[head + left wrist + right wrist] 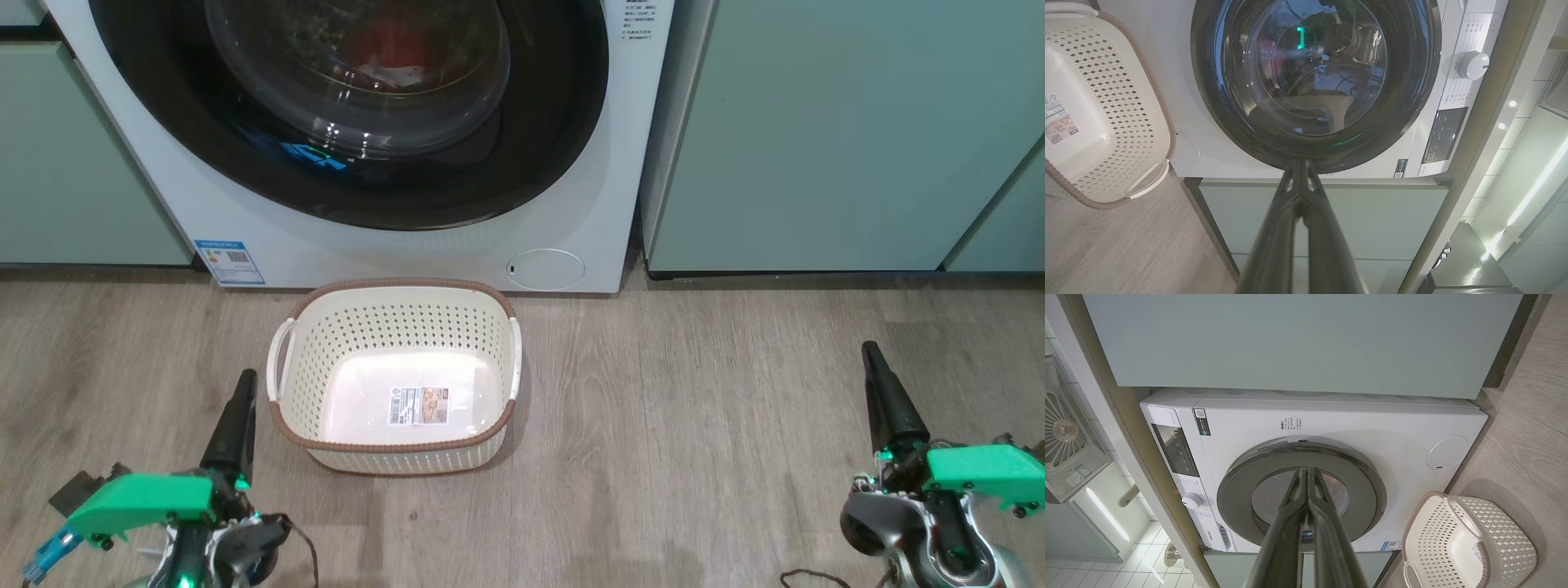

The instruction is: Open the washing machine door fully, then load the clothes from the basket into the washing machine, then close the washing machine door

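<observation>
The washing machine (392,245) stands before me with its round black-rimmed door (539,139) shut flat against the front. Red clothes (384,45) show dimly through the glass bowl, inside the drum. The cream basket (392,327) sits on the floor in front of the machine, with just its label on the bottom. My left gripper (242,384) rests shut at the lower left, beside the basket's left handle, holding nothing. My right gripper (871,354) is shut at the lower right, well clear of the basket. The door (1314,81) (1302,494) appears in both wrist views beyond the shut fingers.
Pale green cabinets (816,131) flank the machine on both sides. Wood-look floor (694,408) spreads between the basket and my right gripper. The blue label (230,261) and round filter cover (545,269) sit low on the machine's front.
</observation>
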